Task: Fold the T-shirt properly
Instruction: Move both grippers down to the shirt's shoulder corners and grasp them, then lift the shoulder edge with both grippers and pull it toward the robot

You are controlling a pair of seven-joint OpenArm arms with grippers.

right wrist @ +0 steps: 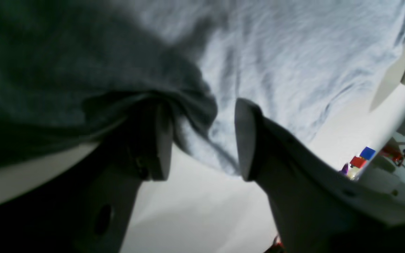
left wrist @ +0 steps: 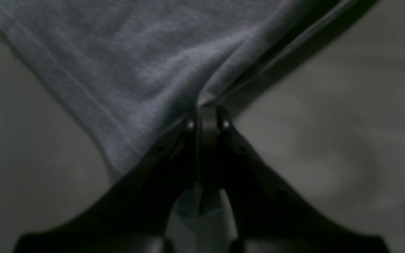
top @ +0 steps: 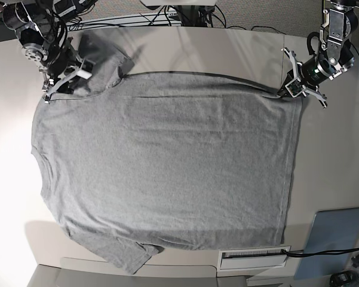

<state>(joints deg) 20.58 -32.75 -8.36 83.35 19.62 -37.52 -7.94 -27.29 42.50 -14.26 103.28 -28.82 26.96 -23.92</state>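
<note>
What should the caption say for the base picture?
Grey T-shirt spread flat on a table, each robot arm at a far corner.

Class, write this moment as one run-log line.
T-shirt: spread flat, plain side up | left gripper: shut on hem corner | right gripper: open at sleeve | fold: not yet made

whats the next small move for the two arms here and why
Probably close the right gripper on the cloth. Its jaws stand open around a bunched bit of the T-shirt near the sleeve, while the left gripper is already shut on the hem corner. With both corners pinched, the arms could likely lift that far edge together to fold it.
</note>
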